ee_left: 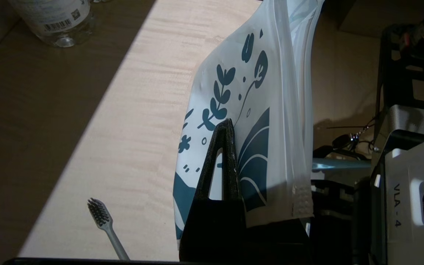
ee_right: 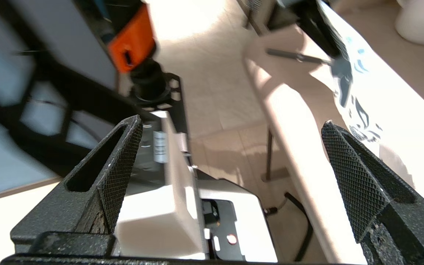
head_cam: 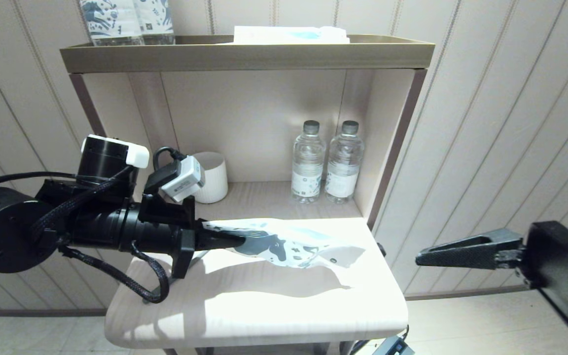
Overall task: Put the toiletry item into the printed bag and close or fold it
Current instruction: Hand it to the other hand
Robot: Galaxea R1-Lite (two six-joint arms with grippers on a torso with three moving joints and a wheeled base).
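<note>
Gripping one end of the printed bag (head_cam: 294,246), the left gripper (head_cam: 237,241) is clamped shut, lifting it above the table (head_cam: 264,305). The toothbrush (ee_left: 105,226) is seen lying outside on the tabletop; insertion and folding remain. The right gripper (head_cam: 424,257), spread wide, is empty beyond the table's right edge.

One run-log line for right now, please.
left claw: shut on printed bag, lifted over table | toothbrush: on table, outside bag | right claw: open, off table's right side
</note>
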